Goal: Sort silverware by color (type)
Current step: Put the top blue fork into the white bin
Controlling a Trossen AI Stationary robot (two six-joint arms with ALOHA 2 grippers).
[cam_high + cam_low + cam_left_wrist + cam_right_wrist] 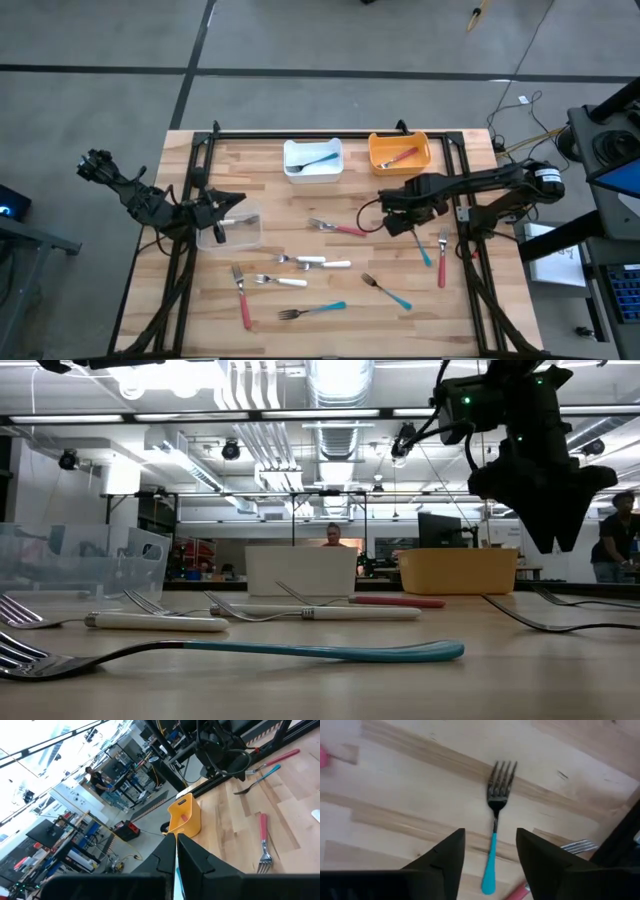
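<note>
right gripper (490,852) is hovering jaws apart right over the teal-handled metal fork (493,827) lying on the wooden desk (410,795), handle running lengthwise between them; left gripper (222,205) is waiting shut by the clear bin (240,232)

Right hand (490,855) points down, fingers apart; left hand (176,850) closed

A pink handle (323,756) is cut off at the right wrist view's edge, blurred.

One fork in each rear bin (312,159); others scattered across table (480,300).
</note>
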